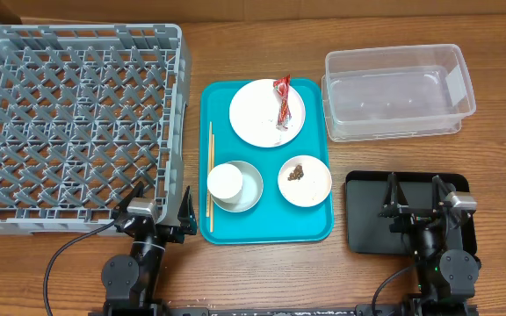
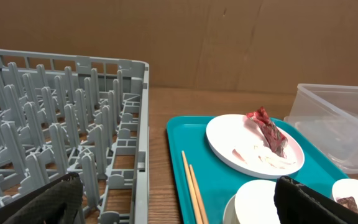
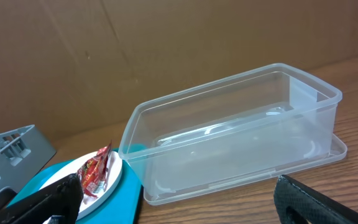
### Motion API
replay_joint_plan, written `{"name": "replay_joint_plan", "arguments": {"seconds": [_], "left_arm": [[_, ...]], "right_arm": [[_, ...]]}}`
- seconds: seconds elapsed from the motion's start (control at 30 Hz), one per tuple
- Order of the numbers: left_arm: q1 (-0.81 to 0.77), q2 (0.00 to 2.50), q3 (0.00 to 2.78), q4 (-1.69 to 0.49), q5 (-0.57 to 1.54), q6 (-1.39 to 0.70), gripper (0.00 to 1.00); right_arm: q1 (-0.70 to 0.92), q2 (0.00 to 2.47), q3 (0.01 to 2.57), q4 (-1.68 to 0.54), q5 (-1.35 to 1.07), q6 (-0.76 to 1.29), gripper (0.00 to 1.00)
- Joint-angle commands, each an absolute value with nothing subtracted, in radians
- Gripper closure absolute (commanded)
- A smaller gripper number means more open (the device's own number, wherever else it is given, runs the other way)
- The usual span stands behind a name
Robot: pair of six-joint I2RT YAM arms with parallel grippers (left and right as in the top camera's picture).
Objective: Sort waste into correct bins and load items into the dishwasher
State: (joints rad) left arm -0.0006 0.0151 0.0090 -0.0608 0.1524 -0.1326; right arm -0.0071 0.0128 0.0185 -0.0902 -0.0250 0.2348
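Left tool [image 1: 159, 204] and right tool [image 1: 415, 191] both open, empty, lower frame. Wrapper [image 1: 283, 101] on plate [image 1: 251, 114]: likely light, crinkly; pinch its raised end.

dish rack [image 2: 61, 124]: cut off left | black tray [image 1: 365, 219]: half hidden under right arm [image 1: 446, 263] | scraps [image 1: 298, 172]: too small to tell

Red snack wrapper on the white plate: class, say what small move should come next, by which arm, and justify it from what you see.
Probably swing the right gripper forward-left to hover above the red wrapper. It hangs open and empty over the black tray, the wrapper lies loose on the plate, and the clear tub stands on that arm's side.
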Motion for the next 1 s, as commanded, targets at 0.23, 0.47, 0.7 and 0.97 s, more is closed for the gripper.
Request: {"name": "replay_joint_plan", "arguments": {"seconds": [0.23, 0.47, 0.7, 0.97], "left_arm": [[-0.006, 0.006, 0.005, -0.064, 0.149, -0.146, 0.0], [-0.006, 0.006, 0.042, -0.131, 0.149, -0.225, 0.0], [-0.006, 0.031, 0.212, -0.36, 0.12, -0.179, 0.0], [-0.006, 0.302, 0.545, -0.691, 0.065, -0.152, 0.0]], "right_arm": [[-0.012, 0.003, 0.009, -0.081, -0.024, 0.236, 0.0], [-0.012, 0.009, 0.039, -0.091, -0.181, 0.286, 0.0], [-0.012, 0.132, 0.194, -0.188, -0.192, 0.289, 0.0], [-0.012, 0.597, 0.584, -0.431, -0.305, 0.284, 0.0]]}}
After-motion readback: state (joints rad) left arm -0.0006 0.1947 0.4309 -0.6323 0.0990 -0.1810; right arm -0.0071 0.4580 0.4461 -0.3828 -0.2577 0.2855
